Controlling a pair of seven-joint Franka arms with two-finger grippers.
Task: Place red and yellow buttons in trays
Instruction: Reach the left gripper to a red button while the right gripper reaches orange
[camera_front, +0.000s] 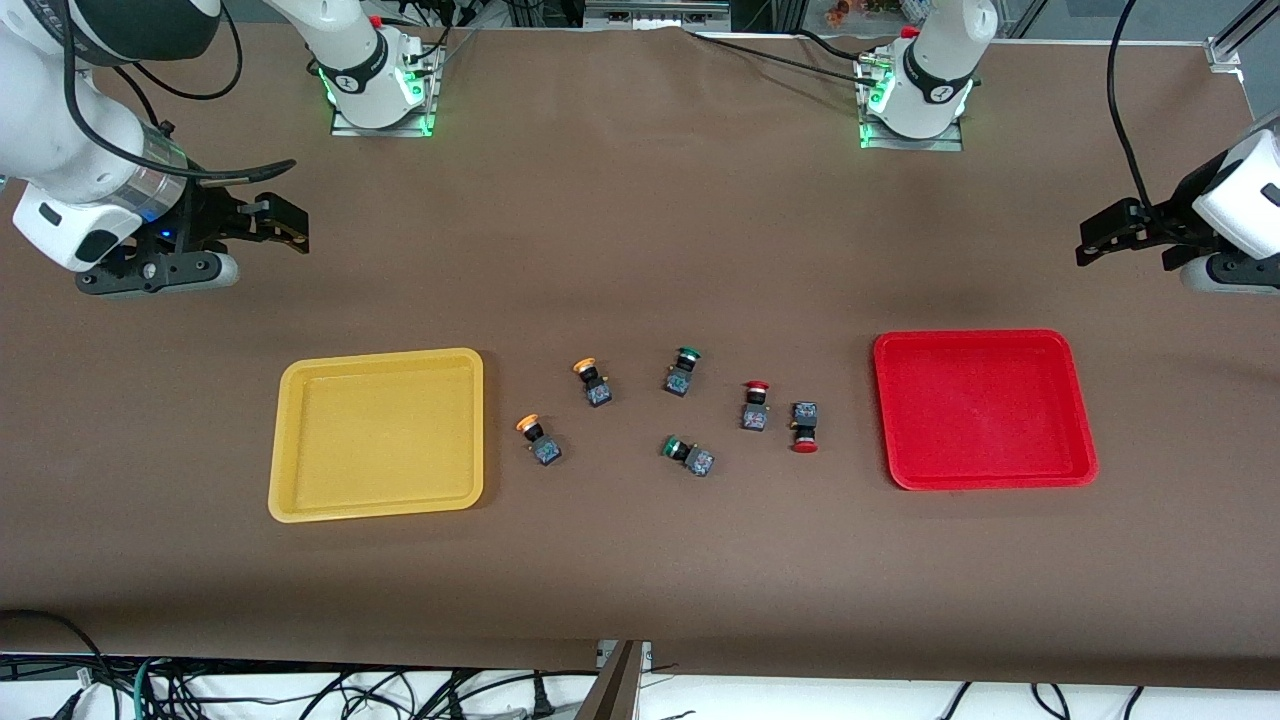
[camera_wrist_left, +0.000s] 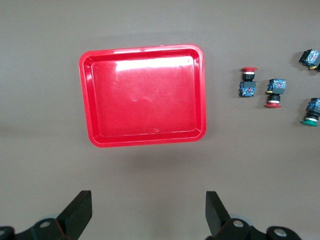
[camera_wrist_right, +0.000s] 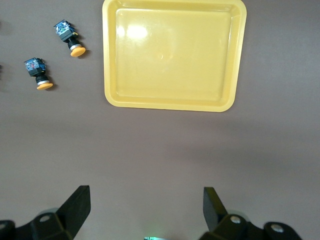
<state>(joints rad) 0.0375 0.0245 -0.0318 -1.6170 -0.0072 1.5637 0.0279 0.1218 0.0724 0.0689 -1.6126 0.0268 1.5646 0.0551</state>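
Two yellow-capped buttons (camera_front: 592, 381) (camera_front: 538, 440) lie on the table beside the yellow tray (camera_front: 290, 440), which is empty. Two red-capped buttons (camera_front: 755, 405) (camera_front: 804, 426) lie beside the red tray (camera_front: 975, 338), also empty. My right gripper (camera_front: 285, 225) hangs open and empty over bare table at the right arm's end. My left gripper (camera_front: 1100, 240) hangs open and empty over bare table at the left arm's end. The right wrist view shows its gripper (camera_wrist_right: 146, 197), the yellow tray (camera_wrist_right: 175, 102) and both yellow buttons (camera_wrist_right: 70, 37) (camera_wrist_right: 37, 72). The left wrist view shows its gripper (camera_wrist_left: 148, 200), the red tray (camera_wrist_left: 145, 50) and both red buttons (camera_wrist_left: 248, 82) (camera_wrist_left: 274, 91).
Two green-capped switches (camera_front: 682, 370) (camera_front: 688, 455) lie between the yellow and red buttons; both show in the left wrist view (camera_wrist_left: 311, 111). The brown table cloth (camera_front: 640, 560) runs bare nearer the front camera. Both arm bases stand along the table's edge farthest from that camera.
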